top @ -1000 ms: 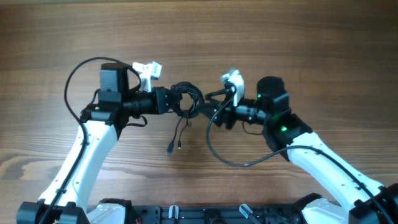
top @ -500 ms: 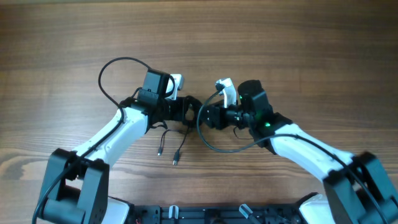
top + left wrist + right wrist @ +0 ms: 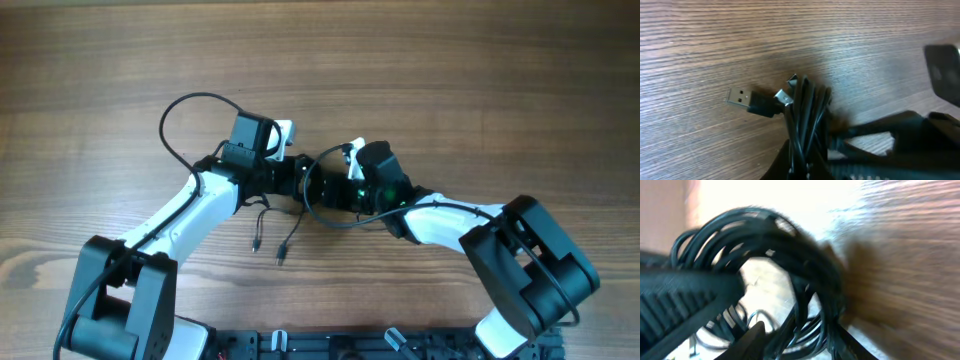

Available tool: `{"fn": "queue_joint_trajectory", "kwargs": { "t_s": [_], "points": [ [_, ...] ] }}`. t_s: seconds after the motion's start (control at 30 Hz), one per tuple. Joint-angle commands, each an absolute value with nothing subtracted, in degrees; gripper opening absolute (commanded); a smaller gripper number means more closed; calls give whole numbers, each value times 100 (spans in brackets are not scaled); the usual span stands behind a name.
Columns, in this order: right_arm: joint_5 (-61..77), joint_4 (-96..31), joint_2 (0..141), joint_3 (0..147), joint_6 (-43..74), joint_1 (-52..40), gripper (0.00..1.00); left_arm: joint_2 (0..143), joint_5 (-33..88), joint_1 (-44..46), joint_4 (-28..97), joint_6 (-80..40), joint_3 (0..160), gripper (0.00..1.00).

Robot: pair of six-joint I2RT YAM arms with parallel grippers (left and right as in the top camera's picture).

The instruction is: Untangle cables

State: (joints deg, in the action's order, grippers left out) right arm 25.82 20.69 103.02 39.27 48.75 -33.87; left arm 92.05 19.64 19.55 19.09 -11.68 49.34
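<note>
Firstly, cables [image 3: 306, 186]: lay as one dark knotted bundle about the middle of the table [image 3: 480, 60], roughly halfway between the left and right edges, caught between both claws.
Loose ends: trailed from the bundle toward the near edge; two thin strands ended in small plugs [image 3: 257, 246], side by side but apart, flat on the wood.
USB plug [image 3: 742, 97]: showed in the left wrist view, flat on the wood just beside the bundle, metal mouth turned away from the strands; a second small silvery tip touched the strands next to it.
Left gripper [image 3: 296, 180]: pointed toward the right edge; pressed together on the cables, which rose in a tight sheaf from between its tips in the left wrist view.
Right gripper [image 3: 326, 190]: pointed toward the left edge, nearly tip to tip with the other; fingers [image 3: 752, 340] stood apart at the bottom of its own view with looped strands crossing between them; could not tell whether pinching or merely poked into the coil.
Coil in the right wrist view: arched around a ribbed dark finger of the other claw; background blurred and glaring.
Arm cable [image 3: 185, 105]: thicker black line, curved in a wide arc beside the left arm toward the far edge, apart from the bundle.
</note>
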Motion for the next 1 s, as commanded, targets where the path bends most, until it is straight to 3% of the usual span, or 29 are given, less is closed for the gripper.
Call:
{"fn": "queue_joint_trajectory", "kwargs": {
  "t_s": [0.0,0.07,0.17,0.43,0.47,0.53,0.57,0.67,0.8,0.87,0.97],
  "points": [
    [2178,2217,10543,3986,5166,-3395,40,9251,2440,1966,1887,-1118,4971,4],
    [2187,2392,10652,3986,5277,-3395,39,9251,2508,1966,1890,-1118,4971,4],
    [2272,2829,10742,3986,5380,-3448,28,9251,2615,1968,1887,-1144,4971,4],
    [2322,3177,11113,3992,5605,-3677,27,9255,2609,2178,1857,-1313,4971,4],
    [2373,3271,11113,3992,5607,-3680,24,9255,2609,2176,1857,-1313,4971,4],
    [2499,3293,11113,3990,5531,-3680,5,9255,2606,2176,1857,-1313,4971,4],
    [2633,3291,11113,3990,5426,-3677,4,9253,2543,2174,1859,-1339,4971,4],
    [3503,3280,11013,3990,5376,-3341,5,9242,1538,1848,1865,-1754,4974,4],
    [5238,3299,10374,3990,4665,-2526,5,9236,1542,764,2038,-2709,4974,4],
    [6532,3968,9957,3990,4156,-2307,5,9238,1754,412,2058,-3052,4974,4],
    [6928,5540,9880,3990,4598,-2202,4,9238,2198,475,2091,-3044,4974,4]
  ]
}}
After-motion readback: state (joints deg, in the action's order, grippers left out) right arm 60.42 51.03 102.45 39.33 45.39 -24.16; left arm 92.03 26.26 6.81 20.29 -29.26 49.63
